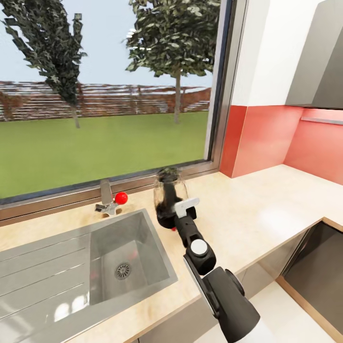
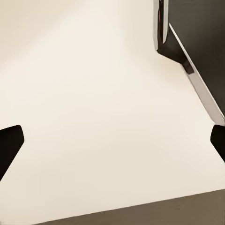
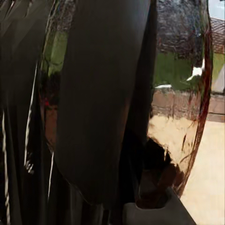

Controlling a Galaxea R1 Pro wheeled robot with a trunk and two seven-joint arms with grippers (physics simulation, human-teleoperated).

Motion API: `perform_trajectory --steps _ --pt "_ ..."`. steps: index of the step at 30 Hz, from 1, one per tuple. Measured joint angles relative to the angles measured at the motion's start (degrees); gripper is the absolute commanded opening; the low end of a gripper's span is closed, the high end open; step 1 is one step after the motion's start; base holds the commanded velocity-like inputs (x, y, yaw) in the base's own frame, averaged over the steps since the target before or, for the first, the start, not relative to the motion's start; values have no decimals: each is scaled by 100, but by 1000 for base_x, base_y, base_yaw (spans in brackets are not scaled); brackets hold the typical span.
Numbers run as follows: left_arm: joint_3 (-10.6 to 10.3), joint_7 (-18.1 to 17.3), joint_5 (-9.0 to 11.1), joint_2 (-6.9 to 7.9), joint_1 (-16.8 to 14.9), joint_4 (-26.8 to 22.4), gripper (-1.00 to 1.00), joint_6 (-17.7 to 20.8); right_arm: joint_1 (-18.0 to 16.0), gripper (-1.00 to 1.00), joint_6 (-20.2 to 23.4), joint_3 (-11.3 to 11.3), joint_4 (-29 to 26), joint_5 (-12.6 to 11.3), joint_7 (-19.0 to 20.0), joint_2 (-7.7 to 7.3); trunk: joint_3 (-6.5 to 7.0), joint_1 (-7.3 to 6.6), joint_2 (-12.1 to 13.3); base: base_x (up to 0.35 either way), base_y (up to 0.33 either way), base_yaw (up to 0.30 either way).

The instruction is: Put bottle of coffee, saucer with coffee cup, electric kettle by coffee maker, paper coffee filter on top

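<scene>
Since the right pincer (image 1: 175,209) reaches forward from the arm and seems clenched on the black loop handle of the electric kettle (image 1: 167,196), the kettle stands upright on the surface (image 1: 247,205) just beyond it, beside the sink (image 1: 109,257).

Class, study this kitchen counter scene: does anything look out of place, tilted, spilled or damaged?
Nothing looks spilled or damaged. The kettle stands upright on the countertop right beside the sink, with the right gripper at its handle.
</scene>
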Motion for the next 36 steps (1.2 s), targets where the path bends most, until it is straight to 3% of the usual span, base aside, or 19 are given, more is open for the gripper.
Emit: perform_trajectory --steps 3,6,13,36 --pt "-7 16 -10 22 0 -4 100 -2 -1 -100 22 -1 -24 23 198 0 0 0 0 0 0 0" --pt "-50 -6 30 -55 -34 -102 100 31 2 -100 28 13 87 -193 271 0 -1 0 0 0 0 0" --pt "-78 26 -142 -68 -40 -136 100 183 0 -100 85 14 17 -71 215 0 0 0 0 0 0 0" --pt "-81 66 -112 -60 -44 -151 100 146 0 -100 86 16 -68 -79 211 0 0 0 0 0 0 12"
